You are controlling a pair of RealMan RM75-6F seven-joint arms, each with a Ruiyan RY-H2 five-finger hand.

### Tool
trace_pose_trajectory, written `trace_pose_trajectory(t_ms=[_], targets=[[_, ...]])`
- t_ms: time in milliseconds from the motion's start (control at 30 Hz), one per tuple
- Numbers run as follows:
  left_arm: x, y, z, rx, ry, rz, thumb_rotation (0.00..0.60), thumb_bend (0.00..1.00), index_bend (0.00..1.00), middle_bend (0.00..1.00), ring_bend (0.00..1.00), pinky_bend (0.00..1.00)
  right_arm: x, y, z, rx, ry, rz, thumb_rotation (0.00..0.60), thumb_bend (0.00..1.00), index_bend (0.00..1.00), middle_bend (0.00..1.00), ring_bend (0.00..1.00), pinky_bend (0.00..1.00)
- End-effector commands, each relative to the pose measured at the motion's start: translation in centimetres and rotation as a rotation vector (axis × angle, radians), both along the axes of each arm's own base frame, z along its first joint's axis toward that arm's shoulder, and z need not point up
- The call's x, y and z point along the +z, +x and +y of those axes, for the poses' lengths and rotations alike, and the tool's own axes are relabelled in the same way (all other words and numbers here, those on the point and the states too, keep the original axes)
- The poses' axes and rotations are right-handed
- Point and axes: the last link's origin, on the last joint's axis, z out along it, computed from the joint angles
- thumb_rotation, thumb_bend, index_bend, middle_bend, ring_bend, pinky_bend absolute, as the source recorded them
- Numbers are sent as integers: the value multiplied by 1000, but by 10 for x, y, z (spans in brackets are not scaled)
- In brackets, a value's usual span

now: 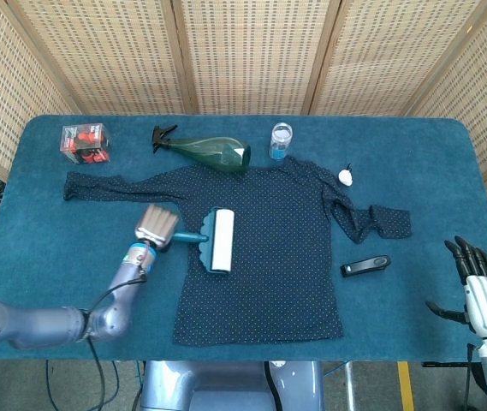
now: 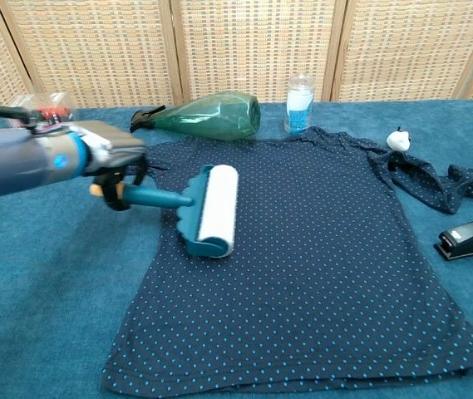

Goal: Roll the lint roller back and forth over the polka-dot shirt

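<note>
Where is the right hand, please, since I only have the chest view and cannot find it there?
Observer: The right hand is by the front right corner of the table, fingers apart, holding nothing.
Operator: Thank you. How does the shirt's sleeve lie on the left, behind the arm?
Observer: The polka-dot shirt has that sleeve stretched flat leftward, ending just in front of the clear box of red items.
Operator: And is the black stapler fully on the table?
Observer: Yes, the stapler lies whole on the table, right of the shirt's body and apart from it.
</note>
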Motion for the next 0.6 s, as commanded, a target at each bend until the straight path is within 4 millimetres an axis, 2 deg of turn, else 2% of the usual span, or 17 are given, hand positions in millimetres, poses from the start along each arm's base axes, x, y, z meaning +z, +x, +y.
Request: trace_pose_trajectory(t_ms=[33,200,333,467,600], targets=[[11,-21,2,24,10,7,600,605,880,852,645,625,-3,2,0,4,10,2,600,133,0,0,0,0],[20,-40,5,40,17,8,600,605,880,852,645,622,-7,3,1,7,21,9,600,134,0,0,0,0],[21,-44,6,42,15,-7,600,604,880,851,645,622,-8,3,0,4,23,11,600,133,0,0,0,0],[15,-37,5,22,3,-23,600,605,880,852,645,621,-7,2,0,2,21,11,600,134,0,0,0,0],[2,-17,2,-10,-15,-44,600,604,880,851,645,623,-7,2,0,2,20,8,600,133,0,0,0,0]])
